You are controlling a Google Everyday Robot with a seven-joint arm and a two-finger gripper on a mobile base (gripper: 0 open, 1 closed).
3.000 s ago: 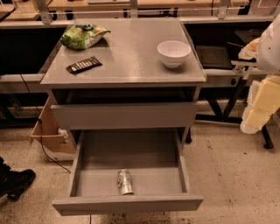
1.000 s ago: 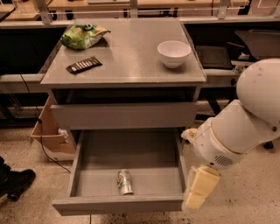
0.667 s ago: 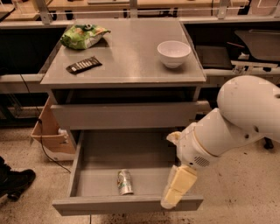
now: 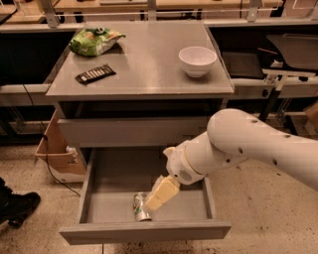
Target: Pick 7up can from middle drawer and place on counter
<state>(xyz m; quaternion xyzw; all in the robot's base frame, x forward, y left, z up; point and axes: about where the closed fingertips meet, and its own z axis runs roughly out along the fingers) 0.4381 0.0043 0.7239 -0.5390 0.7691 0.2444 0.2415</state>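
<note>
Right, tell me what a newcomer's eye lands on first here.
The white arm dominates the lower right. Its gripper is low in the open middle drawer, close by the 7up can near the front. On the counter above sit a white bowl, a green snack bag and a dark flat bar.

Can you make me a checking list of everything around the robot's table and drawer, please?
Surface: flat grey brushed-metal counter, the top of the drawer cabinet.
Job's things: small silver 7up can lies on its side near the front of the open, shallow grey metal middle drawer; not yet on the counter.
Clutter: crinkly green snack bag, flat black bar-shaped packet and white bowl, all on the counter.
Grippers: cream-coloured pincer on the white arm, down in the drawer right over the can.
Cables: thin black cable on the left by the brown cardboard box.
Surroundings: pale wooden bench behind; dark shoe at lower left.
</note>
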